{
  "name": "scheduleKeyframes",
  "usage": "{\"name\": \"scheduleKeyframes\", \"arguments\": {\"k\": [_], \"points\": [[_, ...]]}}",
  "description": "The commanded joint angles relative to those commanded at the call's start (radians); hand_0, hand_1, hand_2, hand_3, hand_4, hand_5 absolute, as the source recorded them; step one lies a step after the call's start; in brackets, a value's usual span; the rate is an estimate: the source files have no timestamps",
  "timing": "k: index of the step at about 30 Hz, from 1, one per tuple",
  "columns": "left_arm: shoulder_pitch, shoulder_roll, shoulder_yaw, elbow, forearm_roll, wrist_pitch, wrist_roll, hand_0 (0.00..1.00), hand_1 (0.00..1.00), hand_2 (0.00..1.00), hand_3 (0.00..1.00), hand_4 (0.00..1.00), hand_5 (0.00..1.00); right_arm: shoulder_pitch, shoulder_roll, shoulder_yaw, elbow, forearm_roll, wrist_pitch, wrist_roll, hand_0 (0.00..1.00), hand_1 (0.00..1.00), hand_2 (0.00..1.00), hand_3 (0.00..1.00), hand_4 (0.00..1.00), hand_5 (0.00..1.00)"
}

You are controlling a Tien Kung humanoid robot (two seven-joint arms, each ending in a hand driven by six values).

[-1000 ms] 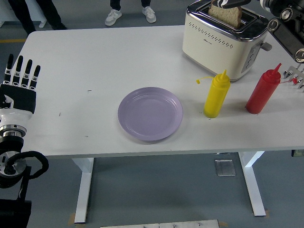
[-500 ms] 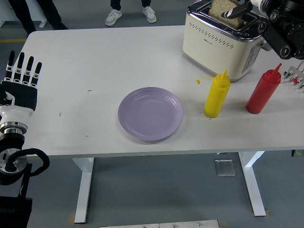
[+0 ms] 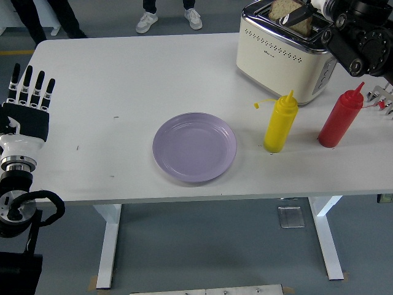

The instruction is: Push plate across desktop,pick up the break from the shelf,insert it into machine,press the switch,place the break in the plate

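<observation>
My right robot hand (image 3: 305, 13) pinches the bread slice (image 3: 287, 10) standing in the toaster (image 3: 285, 52) slot at the worktop's (image 3: 123, 80) far right. My left robot hand (image 3: 27, 101) rests at the left edge, fingers straight, holding nothing. The purple plate (image 3: 194, 147) sits centre-front.

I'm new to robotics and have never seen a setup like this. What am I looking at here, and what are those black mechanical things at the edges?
This is a single view from a camera high on a humanoid robot, looking down over a white table. The black things are its two arms. The left hand rests at the left edge, fingers straight, holding nothing. The right hand reaches in at the top right, its fingers on a slice of bread standing in the toaster. On the table lie an empty purple plate, a yellow squeeze bottle and a red one. People's feet show beyond the far edge.
</observation>
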State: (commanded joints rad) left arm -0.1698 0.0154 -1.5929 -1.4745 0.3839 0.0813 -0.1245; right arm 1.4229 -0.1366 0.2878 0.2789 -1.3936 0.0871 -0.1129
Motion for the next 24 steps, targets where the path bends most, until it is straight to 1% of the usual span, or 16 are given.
{"name": "scheduleKeyframes", "arguments": {"k": [3,4,9,10,15,16,21,22,24], "points": [[-0.001,0.0,0.0,0.0,0.0,0.0,0.0,0.796,0.81,0.832,0.764,0.62,0.998,-0.001,0.007,-0.013,-0.002,0.005,-0.012,0.003,0.486,0.56,0.574,0.707,0.717,0.36],[-0.002,0.0,0.0,0.0,0.0,0.0,0.0,0.796,0.81,0.832,0.764,0.619,0.998,-0.001,0.01,-0.019,-0.003,0.006,-0.019,0.004,0.41,0.495,0.526,0.655,0.583,0.236],[-0.004,0.0,0.0,0.001,0.0,0.0,0.0,0.796,0.81,0.832,0.764,0.619,0.998,-0.003,0.021,-0.055,-0.009,0.009,-0.064,0.01,0.41,0.495,0.526,0.655,0.583,0.236],[-0.004,0.0,0.0,0.001,0.0,0.0,0.0,0.797,0.81,0.832,0.764,0.62,0.998,-0.003,0.023,-0.06,-0.01,0.008,-0.071,0.011,0.33,0.416,0.487,0.556,0.481,0.174],[-0.006,-0.001,-0.001,0.001,-0.001,0.0,0.0,0.797,0.81,0.832,0.764,0.62,0.998,-0.003,0.028,-0.094,-0.013,-0.008,-0.103,0.02,0.33,0.416,0.487,0.556,0.481,0.174],[-0.006,-0.001,-0.001,0.001,-0.001,0.0,0.0,0.797,0.81,0.833,0.764,0.62,0.998,-0.003,0.028,-0.098,-0.013,-0.011,-0.106,0.022,0.278,0.385,0.463,0.527,0.422,0.141],[-0.008,-0.001,-0.001,0.001,-0.001,0.0,0.0,0.797,0.81,0.833,0.764,0.62,0.998,-0.004,0.027,-0.11,-0.011,-0.027,-0.116,0.027,0.278,0.385,0.463,0.527,0.422,0.141],[-0.008,-0.001,-0.001,0.001,-0.001,0.0,0.0,0.797,0.81,0.833,0.764,0.621,0.998,-0.004,0.025,-0.112,-0.009,-0.033,-0.118,0.027,0.242,0.363,0.439,0.51,0.365,0.106],[-0.008,-0.001,-0.001,0.001,-0.001,0.0,0.0,0.797,0.81,0.833,0.764,0.621,0.998,-0.003,0.02,-0.108,-0.005,-0.045,-0.119,0.028,0.242,0.363,0.439,0.51,0.365,0.106]]}}
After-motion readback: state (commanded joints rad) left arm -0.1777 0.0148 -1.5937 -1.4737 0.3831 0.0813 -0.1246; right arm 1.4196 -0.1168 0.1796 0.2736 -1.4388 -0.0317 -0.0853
